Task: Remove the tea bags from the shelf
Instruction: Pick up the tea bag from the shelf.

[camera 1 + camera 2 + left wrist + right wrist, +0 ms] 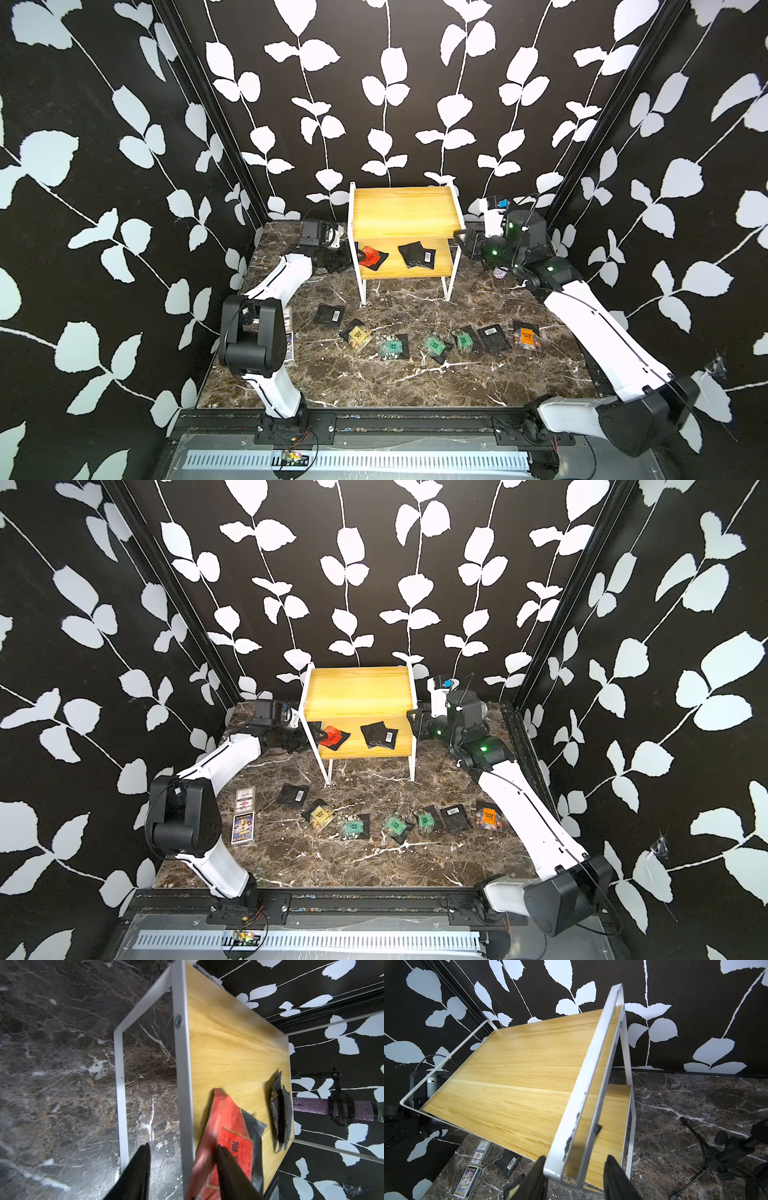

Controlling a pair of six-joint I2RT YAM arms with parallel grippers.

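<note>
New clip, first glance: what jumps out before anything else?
The bright yellow shelf at the back centre stands out against the black leaf-print walls, with the left gripper at a red tea bag on its lower board. In front, a row of tea bags lies on the dark marble table.

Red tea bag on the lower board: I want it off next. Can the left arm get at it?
Probably yes: the left hand is at the shelf's side, one finger over the red tea bag, with nothing else on it.
</note>
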